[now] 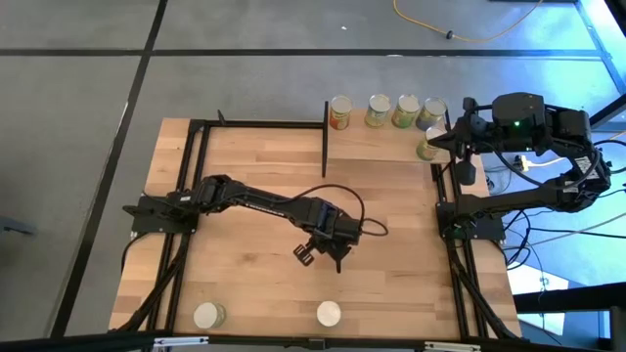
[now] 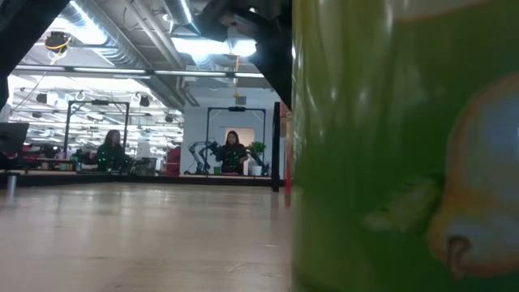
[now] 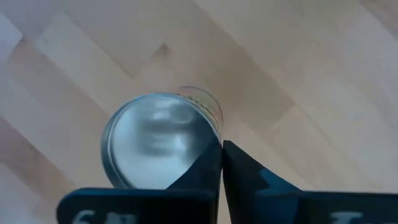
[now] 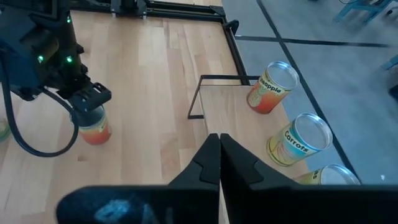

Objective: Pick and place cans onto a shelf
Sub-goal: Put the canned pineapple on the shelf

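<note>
A can [image 3: 158, 140] with a pale shiny top and an orange-red label [image 4: 94, 130] stands upright on the tabletop near its middle. My left gripper [image 3: 222, 163] hangs right over it [image 4: 87, 102], pointing down. Its fingers are shut beside the can's top, with nothing between them. In the high view the gripper [image 1: 325, 244] hides this can. Several cans [image 1: 379, 110] stand along the far edge of the shelf [image 1: 377, 147]. My right gripper [image 4: 219, 146] is shut and empty, raised over the shelf's right end [image 1: 455, 137]. My left gripper comes from above, its shut fingers [image 3: 208, 168] at one side of the can's top rim [image 3: 214, 127]. The can is not between them. Whether a finger touches the rim I cannot tell.
Two more cans [image 1: 208, 315] [image 1: 329, 314] stand at the table's near edge; one with a green label [image 2: 389, 162] fills the low view's right. The shelf's black upright panel [image 1: 325, 137] stands at its left end. Black frame rails [image 1: 191, 196] run along the table's sides.
</note>
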You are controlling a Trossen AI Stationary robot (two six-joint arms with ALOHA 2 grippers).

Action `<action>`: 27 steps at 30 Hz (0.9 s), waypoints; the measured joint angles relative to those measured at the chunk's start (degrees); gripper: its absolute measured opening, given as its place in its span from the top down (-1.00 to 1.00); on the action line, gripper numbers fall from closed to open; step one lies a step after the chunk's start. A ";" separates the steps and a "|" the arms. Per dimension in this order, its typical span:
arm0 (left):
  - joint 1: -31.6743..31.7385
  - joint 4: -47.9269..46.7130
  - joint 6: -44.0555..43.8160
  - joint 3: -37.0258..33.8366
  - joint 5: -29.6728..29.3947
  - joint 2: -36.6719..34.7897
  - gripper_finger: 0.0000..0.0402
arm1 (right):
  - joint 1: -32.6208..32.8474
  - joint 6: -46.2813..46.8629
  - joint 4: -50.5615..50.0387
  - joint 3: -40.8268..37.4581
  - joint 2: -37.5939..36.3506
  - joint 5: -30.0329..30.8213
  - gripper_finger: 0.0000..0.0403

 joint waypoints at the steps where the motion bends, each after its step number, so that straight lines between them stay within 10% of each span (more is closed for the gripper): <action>1: 0.05 0.13 0.04 -0.01 -0.51 0.01 0.97 | 0.00 0.67 0.00 0.00 0.03 0.00 0.99; 27: 5.13 -7.84 -1.68 13.48 -1.88 -3.01 1.00 | 0.02 2.67 0.06 0.00 0.00 0.03 0.99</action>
